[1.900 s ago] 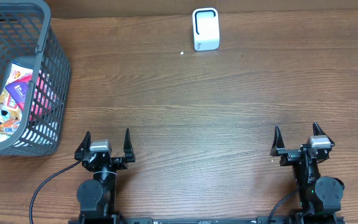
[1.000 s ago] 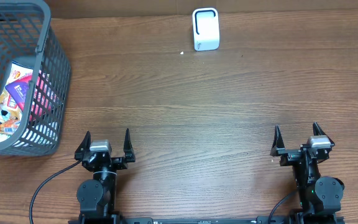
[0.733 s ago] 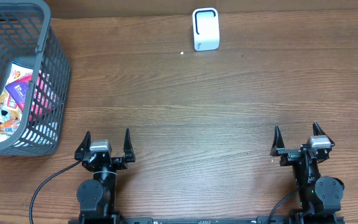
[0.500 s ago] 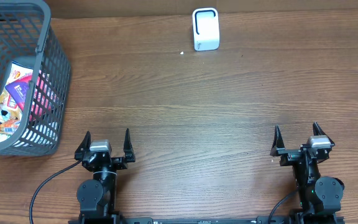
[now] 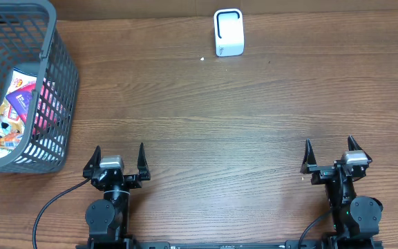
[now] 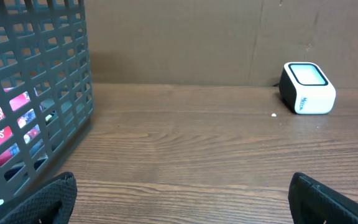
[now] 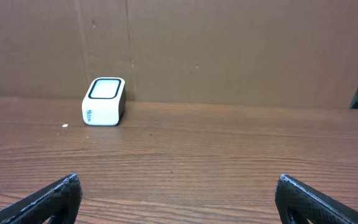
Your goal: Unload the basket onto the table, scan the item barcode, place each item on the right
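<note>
left jaws: spread wide, nothing in them, low over the bench [image 5: 220, 117]
right jaws: same deal, wide apart and empty
items: snack packets [image 5: 16, 104] in the grey basket [image 5: 66, 83], ahead and off to the left of the left jaws
scanner: white scanner [image 5: 229, 32] well ahead, roughly midway between both jaws

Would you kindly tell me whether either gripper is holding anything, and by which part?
Nothing is held: the left gripper and right gripper both stand open and empty, well away from the scanner.
</note>
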Action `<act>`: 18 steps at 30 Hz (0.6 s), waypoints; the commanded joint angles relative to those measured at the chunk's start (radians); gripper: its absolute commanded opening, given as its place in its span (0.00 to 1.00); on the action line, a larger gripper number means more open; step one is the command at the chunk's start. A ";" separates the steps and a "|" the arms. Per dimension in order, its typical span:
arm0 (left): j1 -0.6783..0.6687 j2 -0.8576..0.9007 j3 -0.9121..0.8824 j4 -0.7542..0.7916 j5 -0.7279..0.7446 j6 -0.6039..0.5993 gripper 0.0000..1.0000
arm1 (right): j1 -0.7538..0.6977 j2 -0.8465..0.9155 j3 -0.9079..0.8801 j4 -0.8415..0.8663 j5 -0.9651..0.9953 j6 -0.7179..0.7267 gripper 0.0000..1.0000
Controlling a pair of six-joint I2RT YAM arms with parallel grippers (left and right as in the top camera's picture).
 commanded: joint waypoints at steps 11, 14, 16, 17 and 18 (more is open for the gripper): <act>0.006 -0.010 -0.004 0.003 -0.005 0.019 1.00 | -0.001 -0.012 -0.011 0.006 0.006 0.006 1.00; 0.006 -0.010 -0.004 0.003 -0.005 0.019 1.00 | -0.001 -0.012 -0.011 0.006 0.006 0.006 1.00; 0.006 -0.010 -0.004 0.004 0.012 0.008 1.00 | -0.001 -0.012 -0.011 0.006 0.006 0.006 1.00; 0.005 -0.010 -0.004 0.010 0.037 -0.007 1.00 | -0.001 -0.012 -0.011 0.006 0.006 0.006 1.00; 0.005 -0.010 -0.004 0.023 0.071 -0.032 1.00 | -0.001 -0.012 -0.011 0.006 0.006 0.006 1.00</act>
